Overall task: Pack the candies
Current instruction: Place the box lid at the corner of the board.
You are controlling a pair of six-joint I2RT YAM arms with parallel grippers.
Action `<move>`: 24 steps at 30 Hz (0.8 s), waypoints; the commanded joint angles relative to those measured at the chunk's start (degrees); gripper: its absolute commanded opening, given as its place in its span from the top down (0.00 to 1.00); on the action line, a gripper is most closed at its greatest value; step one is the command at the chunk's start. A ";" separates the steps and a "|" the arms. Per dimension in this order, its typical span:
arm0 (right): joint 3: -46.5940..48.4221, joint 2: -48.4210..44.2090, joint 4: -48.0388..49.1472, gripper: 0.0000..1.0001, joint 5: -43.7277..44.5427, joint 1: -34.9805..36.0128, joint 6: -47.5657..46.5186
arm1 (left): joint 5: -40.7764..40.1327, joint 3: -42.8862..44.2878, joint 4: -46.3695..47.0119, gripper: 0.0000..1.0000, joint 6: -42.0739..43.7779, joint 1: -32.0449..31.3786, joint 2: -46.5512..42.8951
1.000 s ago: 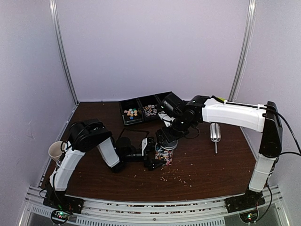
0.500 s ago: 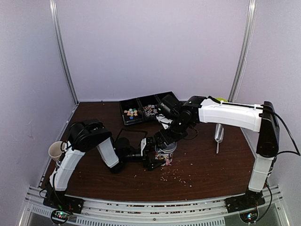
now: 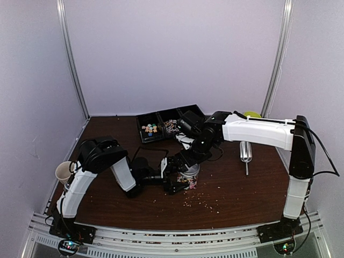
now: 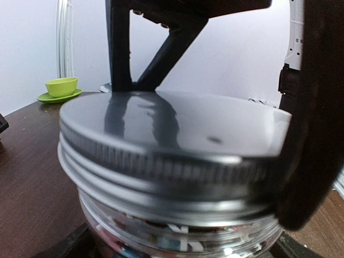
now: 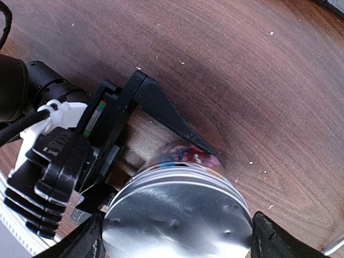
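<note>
Candies (image 5: 188,155) in jar (image 5: 177,212), right hand (image 5: 180,242) astride.

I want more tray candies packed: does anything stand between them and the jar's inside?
Yes. A metal lid covers the mouth of the jar, blocking the candies; the jaws of the right gripper flank it.

Entry one, jar (image 4: 177,231): you are losing its base below the left wrist view's bottom edge, and the candies (image 4: 180,243) inside are blurring into smears. Entry two, right gripper (image 5: 180,239): the frame edge is cropping both fingers, so you are not seeing whether they are pressing the lid (image 5: 177,215) or merely flanking it. Entry three, far trays (image 3: 152,138): contents are showing too small to sort.
</note>
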 commanded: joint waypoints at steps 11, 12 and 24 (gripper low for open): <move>1.38 1.62 -1.29 0.04 -0.16 0.45 -0.11 | 0.89 -2.03 -3.33 0.05 -0.08 1.03 4.64; 1.38 1.46 -1.27 0.04 -0.15 0.42 -0.18 | 0.88 -1.96 -3.37 0.05 -0.04 1.03 4.65; 0.96 -0.86 -1.34 0.00 -0.97 0.42 -2.21 | 0.88 -1.86 -3.40 0.05 -0.12 1.08 4.73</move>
